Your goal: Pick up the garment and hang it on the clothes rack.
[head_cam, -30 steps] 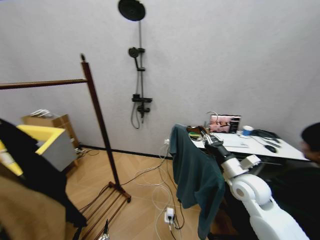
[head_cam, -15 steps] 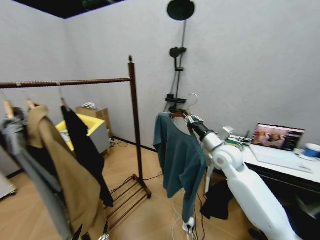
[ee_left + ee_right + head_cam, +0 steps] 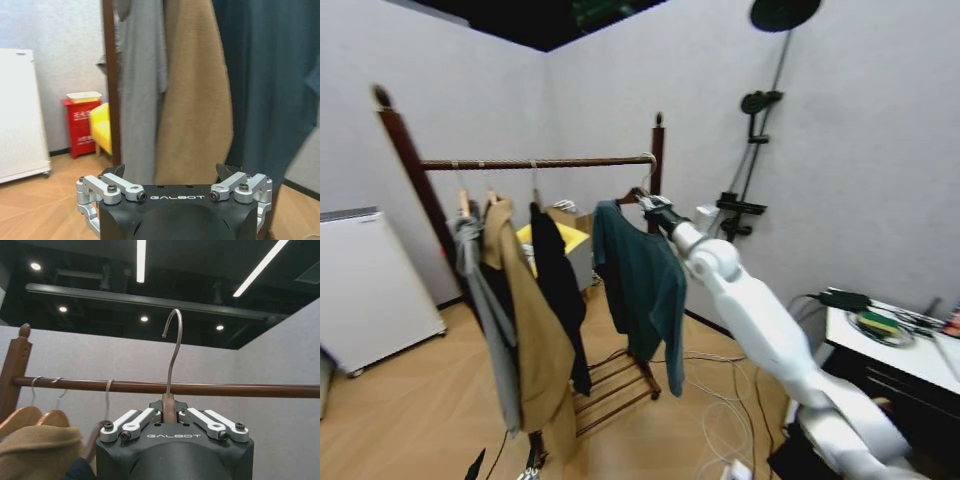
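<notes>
While the right gripper (image 3: 169,416) pinches the neck of the wooden hanger (image 3: 169,407) between its jaws, the hanger's metal hook (image 3: 172,347) rises straight above them, its curl higher than the horizontal bar (image 3: 165,388) of the clothes rack (image 3: 655,150) that crosses behind it. Below the jaws the garment (image 3: 640,280) hangs off the hanger — dark teal, sleeves drooping — just beside the rack's end post. Farther along the bar hang a black top (image 3: 558,290), a tan coat (image 3: 532,330) and a grey jacket (image 3: 485,300). Low down, the left gripper (image 3: 172,186) faces these clothes with its jaws spread and nothing between them.
</notes>
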